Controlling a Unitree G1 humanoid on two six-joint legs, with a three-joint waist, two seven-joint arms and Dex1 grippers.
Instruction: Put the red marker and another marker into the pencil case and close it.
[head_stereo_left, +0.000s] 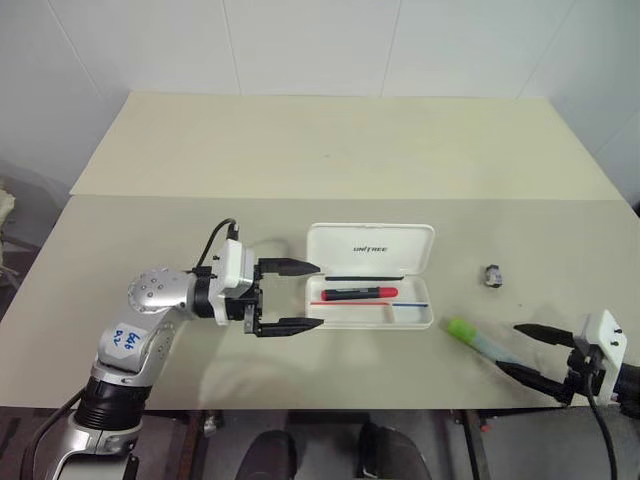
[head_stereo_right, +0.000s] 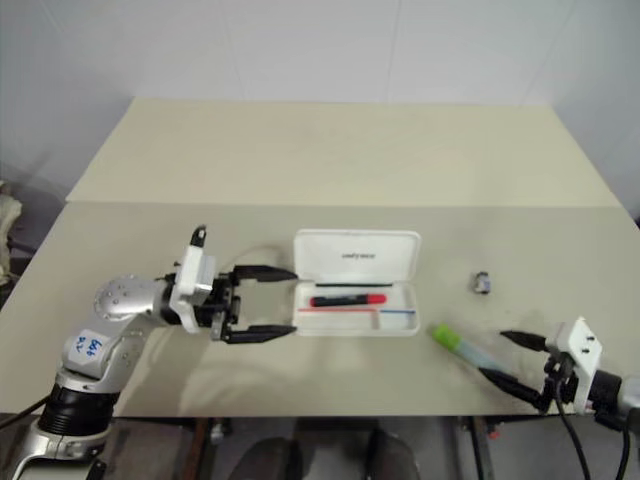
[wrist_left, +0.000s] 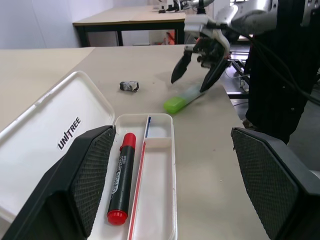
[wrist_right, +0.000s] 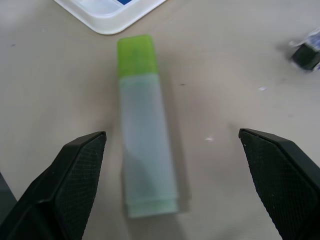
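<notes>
The white pencil case lies open at the table's centre, its lettered lid folded back. The red marker, black with a red cap, rests inside the front tray beside a thin red-and-blue stripe. My left gripper is open and level, its fingertips just at the case's left end, holding nothing. Another marker, a stubby highlighter with a lime-green cap, lies on the table right of the case. My right gripper is open at the highlighter's tail end; in the right wrist view the highlighter lies between the spread fingers, untouched.
A small dark-grey object sits on the table right of the case, behind the highlighter. A seam crosses the beige tabletop behind the case. The table's front edge runs close to both grippers.
</notes>
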